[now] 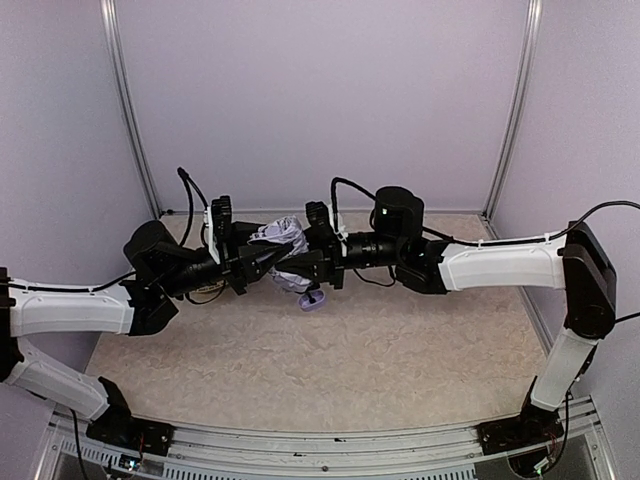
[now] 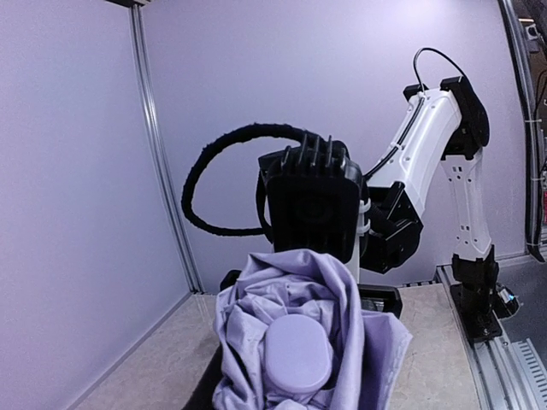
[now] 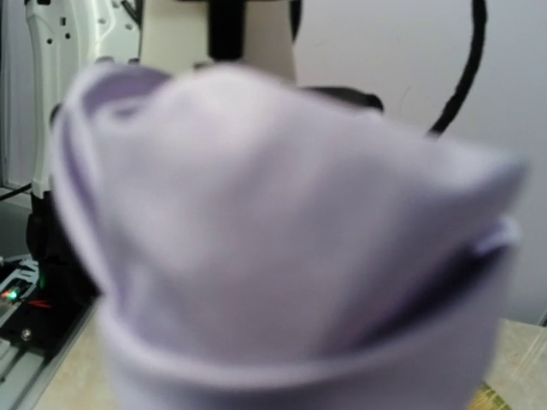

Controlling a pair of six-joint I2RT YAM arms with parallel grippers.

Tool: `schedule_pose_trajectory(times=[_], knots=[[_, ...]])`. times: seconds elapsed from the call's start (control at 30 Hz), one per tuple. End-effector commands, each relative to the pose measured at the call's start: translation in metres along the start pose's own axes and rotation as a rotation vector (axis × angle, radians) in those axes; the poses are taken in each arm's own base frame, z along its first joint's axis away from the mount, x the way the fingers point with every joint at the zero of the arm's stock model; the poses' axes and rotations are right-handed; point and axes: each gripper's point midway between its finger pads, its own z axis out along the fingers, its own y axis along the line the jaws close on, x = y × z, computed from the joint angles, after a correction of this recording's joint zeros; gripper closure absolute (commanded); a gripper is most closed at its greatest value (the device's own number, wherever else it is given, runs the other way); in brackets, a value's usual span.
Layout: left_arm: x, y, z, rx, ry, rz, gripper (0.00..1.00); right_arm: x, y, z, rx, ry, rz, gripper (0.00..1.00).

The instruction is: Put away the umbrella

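Note:
The umbrella point(image 1: 283, 240) is a crumpled bundle of lavender fabric held above the table between both arms. My left gripper point(image 1: 250, 262) reaches it from the left and is shut on it. My right gripper point(image 1: 306, 256) meets it from the right and is also shut on it. A small lavender piece point(image 1: 312, 300) hangs below the bundle. In the left wrist view the umbrella point(image 2: 256, 316) fills the bottom, with the oval lavender end point(image 2: 297, 354) facing the camera and my fingers hidden under the cloth. Blurred lavender fabric point(image 3: 282, 239) covers nearly the whole right wrist view.
The beige table point(image 1: 350, 360) lies under the arms, closed in by pale walls and metal posts point(image 1: 130, 120) point(image 1: 515, 110). The right arm's white link point(image 2: 427, 145) and black wrist point(image 2: 312, 201) face the left camera. A yellowish woven edge point(image 3: 491, 397) shows at the bottom right.

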Motion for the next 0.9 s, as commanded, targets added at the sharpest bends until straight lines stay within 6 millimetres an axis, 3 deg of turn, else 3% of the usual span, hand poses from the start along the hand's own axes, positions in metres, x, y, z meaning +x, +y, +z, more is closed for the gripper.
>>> schedule_pose_trajectory(times=[0.0, 0.03, 0.07, 0.13, 0.2, 0.3, 0.43, 0.63, 0.73, 0.8, 0.87], knots=[[0.001, -0.008, 0.008, 0.054, 0.012, -0.009, 0.92, -0.011, -0.005, 0.006, 0.026, -0.005, -0.052, 1.00], [0.003, -0.008, 0.007, 0.052, 0.019, -0.008, 0.98, -0.010, -0.006, 0.006, 0.034, 0.002, -0.054, 0.96], [0.003, -0.007, 0.007, 0.044, 0.025, -0.002, 1.00, -0.010, -0.007, 0.005, 0.044, 0.009, -0.063, 0.84], [0.006, -0.005, 0.004, 0.023, 0.034, 0.007, 1.00, -0.004, -0.007, 0.002, 0.061, 0.037, -0.069, 0.53], [0.006, -0.002, 0.000, -0.006, 0.038, 0.025, 1.00, 0.005, -0.011, -0.003, 0.097, 0.083, -0.076, 0.28], [0.005, 0.007, -0.003, -0.065, 0.058, 0.049, 1.00, 0.016, -0.017, -0.016, 0.165, 0.163, -0.070, 0.08], [-0.015, 0.022, -0.007, -0.157, 0.051, 0.102, 1.00, 0.012, -0.019, -0.040, 0.245, 0.212, -0.069, 0.00], [-0.080, 0.068, 0.002, -0.433, 0.088, 0.153, 1.00, -0.018, -0.028, -0.090, 0.442, 0.238, -0.101, 0.00], [-0.125, 0.085, 0.003, -0.564, 0.072, 0.191, 1.00, -0.026, -0.029, -0.118, 0.523, 0.235, -0.109, 0.00], [-0.145, 0.088, 0.001, -0.597, 0.041, 0.195, 1.00, -0.032, -0.025, -0.130, 0.544, 0.226, -0.120, 0.00], [-0.151, 0.093, -0.003, -0.637, 0.020, 0.195, 1.00, -0.030, -0.020, -0.136, 0.549, 0.227, -0.116, 0.00]])
